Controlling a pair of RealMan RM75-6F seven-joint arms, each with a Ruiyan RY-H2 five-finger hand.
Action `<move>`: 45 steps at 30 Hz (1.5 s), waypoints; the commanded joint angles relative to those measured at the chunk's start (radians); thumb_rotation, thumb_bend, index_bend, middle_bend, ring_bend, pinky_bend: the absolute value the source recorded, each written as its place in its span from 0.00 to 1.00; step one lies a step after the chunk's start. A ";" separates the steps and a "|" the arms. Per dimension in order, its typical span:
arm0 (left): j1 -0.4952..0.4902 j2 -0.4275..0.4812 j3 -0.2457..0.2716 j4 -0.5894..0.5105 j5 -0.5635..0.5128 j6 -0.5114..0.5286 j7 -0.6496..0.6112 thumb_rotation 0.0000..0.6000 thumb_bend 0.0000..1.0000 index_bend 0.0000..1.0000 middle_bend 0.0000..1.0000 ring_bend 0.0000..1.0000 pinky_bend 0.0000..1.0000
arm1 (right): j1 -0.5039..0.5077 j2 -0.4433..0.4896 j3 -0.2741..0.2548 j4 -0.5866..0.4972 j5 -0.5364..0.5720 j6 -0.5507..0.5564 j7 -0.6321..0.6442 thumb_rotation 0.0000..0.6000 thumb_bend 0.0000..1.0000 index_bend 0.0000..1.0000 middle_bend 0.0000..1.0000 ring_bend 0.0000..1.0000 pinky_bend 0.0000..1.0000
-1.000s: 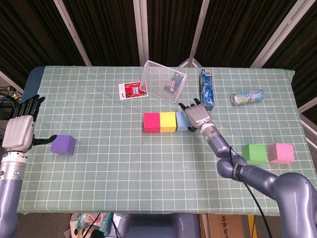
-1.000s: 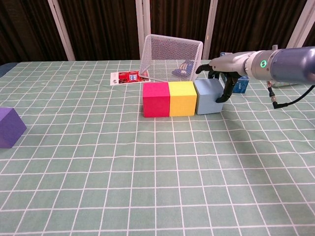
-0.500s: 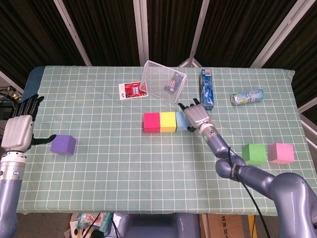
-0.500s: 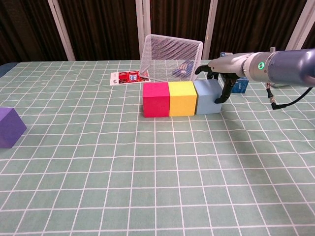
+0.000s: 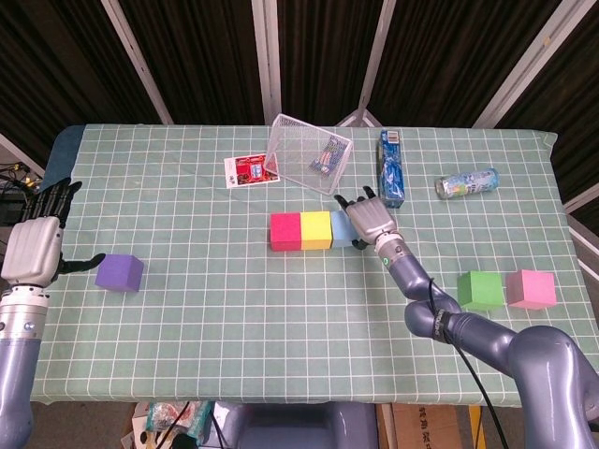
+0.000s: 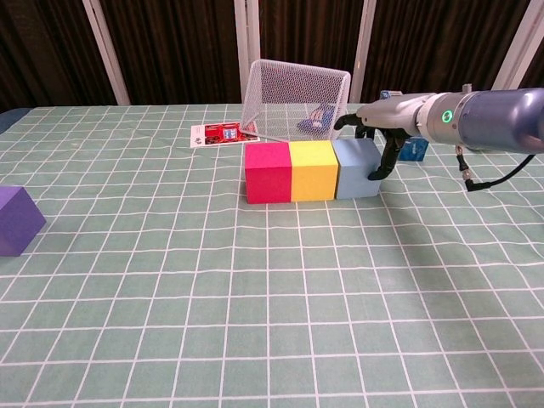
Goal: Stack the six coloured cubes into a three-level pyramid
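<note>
Blue cube point(image 6: 356, 169) gripped by right hand point(image 5: 368, 218), touching yellow cube point(image 6: 314, 171) and red cube point(image 6: 269, 173) in row. Left hand point(image 5: 37, 245) spread, holding nothing, purple cube point(image 5: 119, 271) beside it.

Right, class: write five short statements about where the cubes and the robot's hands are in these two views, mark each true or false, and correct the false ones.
1. The red cube, yellow cube and light blue cube sit in one row on the table. True.
2. The purple cube is stacked on the red cube. False: it lies alone on the table near the left hand.
3. The right hand is at the light blue cube. True.
4. The green cube is inside the wire basket. False: it lies on the table beside the pink cube.
5. The left hand holds a cube. False: it holds nothing.
</note>
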 commanded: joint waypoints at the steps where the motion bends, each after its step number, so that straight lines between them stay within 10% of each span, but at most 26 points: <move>1: 0.000 0.001 -0.001 0.000 0.000 0.001 -0.001 1.00 0.11 0.00 0.00 0.00 0.00 | 0.000 0.000 -0.001 -0.001 0.005 0.001 -0.004 1.00 0.30 0.00 0.37 0.25 0.00; 12: 0.000 0.002 0.000 -0.002 -0.002 -0.001 0.001 1.00 0.11 0.00 0.00 0.00 0.00 | -0.004 0.001 -0.007 -0.013 0.030 0.019 -0.036 1.00 0.30 0.00 0.20 0.25 0.00; 45: 0.014 0.025 0.005 -0.046 0.038 0.004 -0.027 1.00 0.11 0.00 0.00 0.00 0.00 | -0.063 0.109 -0.021 -0.299 0.213 0.210 -0.181 1.00 0.30 0.00 0.11 0.08 0.00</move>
